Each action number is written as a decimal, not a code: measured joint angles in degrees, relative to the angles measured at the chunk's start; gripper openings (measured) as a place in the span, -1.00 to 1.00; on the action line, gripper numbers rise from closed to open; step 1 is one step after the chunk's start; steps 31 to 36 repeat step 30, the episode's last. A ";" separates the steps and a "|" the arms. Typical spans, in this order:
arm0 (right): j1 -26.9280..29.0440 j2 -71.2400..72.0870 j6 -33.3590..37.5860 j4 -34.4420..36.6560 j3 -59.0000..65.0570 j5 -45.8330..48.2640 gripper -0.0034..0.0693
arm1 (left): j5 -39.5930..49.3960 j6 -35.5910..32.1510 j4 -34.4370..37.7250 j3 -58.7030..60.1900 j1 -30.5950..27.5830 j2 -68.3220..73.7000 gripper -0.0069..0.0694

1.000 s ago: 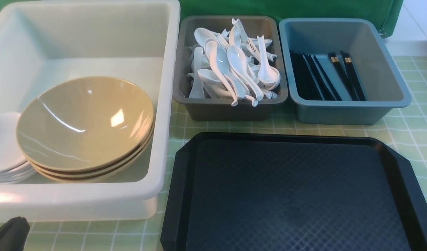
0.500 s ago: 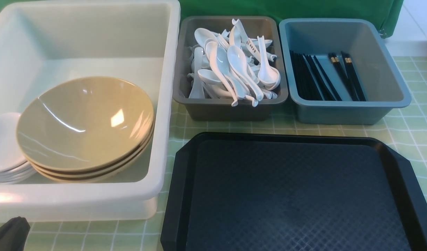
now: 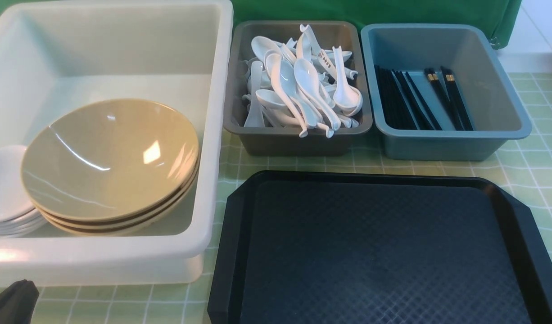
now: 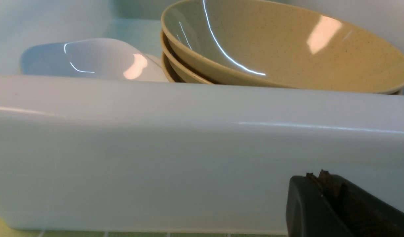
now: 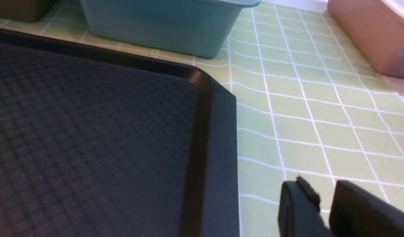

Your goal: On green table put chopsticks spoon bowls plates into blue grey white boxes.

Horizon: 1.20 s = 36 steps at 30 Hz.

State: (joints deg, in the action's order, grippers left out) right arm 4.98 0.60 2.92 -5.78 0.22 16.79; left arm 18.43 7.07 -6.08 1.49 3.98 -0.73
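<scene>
Tan bowls [image 3: 109,157] are stacked in the white box [image 3: 100,261], with white plates [image 3: 3,193] beside them. White spoons [image 3: 298,85] fill the grey box [image 3: 294,144]. Black chopsticks [image 3: 420,99] lie in the blue box [image 3: 442,146]. My left gripper [image 4: 317,176] is shut and empty, low in front of the white box's near wall [image 4: 156,148], with the bowls [image 4: 287,56] behind that wall. My right gripper [image 5: 324,187] is slightly open with nothing between its fingers. It hangs over the green table [image 5: 304,98], beside the tray's right corner.
A bare black tray [image 3: 375,252] lies in front of the grey and blue boxes. A pink container [image 5: 370,36] stands off to the right past the blue box [image 5: 162,26]. A dark part of my left arm [image 3: 12,301] shows at the table's front left corner.
</scene>
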 joint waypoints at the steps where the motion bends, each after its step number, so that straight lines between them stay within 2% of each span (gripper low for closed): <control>1: 0.00 0.00 0.00 0.00 0.00 0.00 -0.45 | 0.00 0.00 0.00 0.00 0.00 0.00 -0.82; 36: 0.00 0.00 0.00 0.00 0.00 0.00 -0.40 | 0.00 0.04 0.00 0.00 0.00 0.00 -0.82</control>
